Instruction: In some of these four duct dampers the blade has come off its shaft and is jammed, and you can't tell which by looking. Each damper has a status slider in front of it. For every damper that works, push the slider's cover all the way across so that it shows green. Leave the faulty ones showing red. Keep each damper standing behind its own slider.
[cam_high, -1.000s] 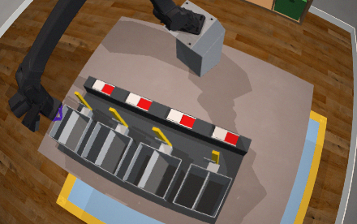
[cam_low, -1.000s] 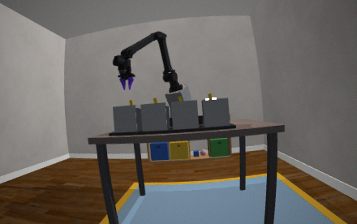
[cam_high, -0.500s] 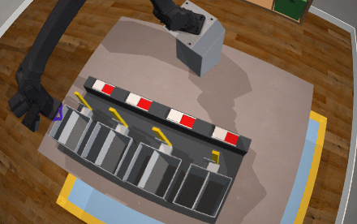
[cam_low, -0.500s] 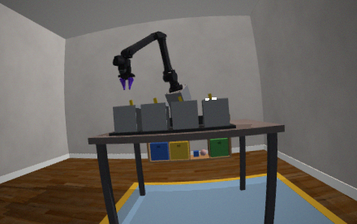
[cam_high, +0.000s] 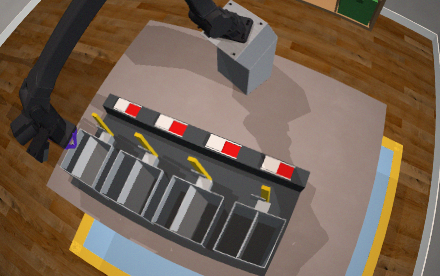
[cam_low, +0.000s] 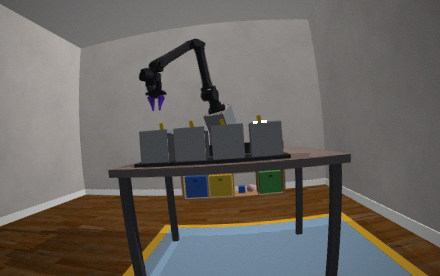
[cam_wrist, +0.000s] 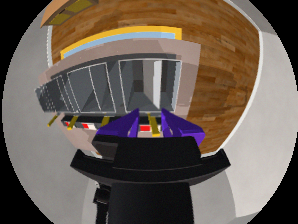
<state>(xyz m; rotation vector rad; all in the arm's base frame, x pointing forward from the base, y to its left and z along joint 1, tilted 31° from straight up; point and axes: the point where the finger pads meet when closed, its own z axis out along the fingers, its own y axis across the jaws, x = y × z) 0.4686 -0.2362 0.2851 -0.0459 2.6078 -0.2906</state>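
- The gripper (cam_high: 71, 140) (cam_low: 156, 103) (cam_wrist: 150, 111), fingers partly spread around nothing, hangs above the damper (cam_high: 88, 158) (cam_low: 154, 146) (cam_wrist: 150, 85) at the left of the top view.
- That damper's yellow handle (cam_high: 102, 125) (cam_low: 161, 126) (cam_wrist: 154, 125) slants, as do 2 more; the one at lower right looks straighter.
- 4 open boxes run from left to lower right, each behind its slider; inside the left 3, pale blades show; the lower-right box shows only a thin divider.
- All 4 sliders (cam_high: 133, 110) show red: 0 are green, so testing and sliding seem left.

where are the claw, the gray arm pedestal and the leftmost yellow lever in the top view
claw (cam_low: 156, 103) (cam_wrist: 150, 111): exterior and wrist, midway between fingertips
gray arm pedestal (cam_high: 233, 71): top, side face
leftmost yellow lever (cam_high: 103, 125): top, middle of its bar
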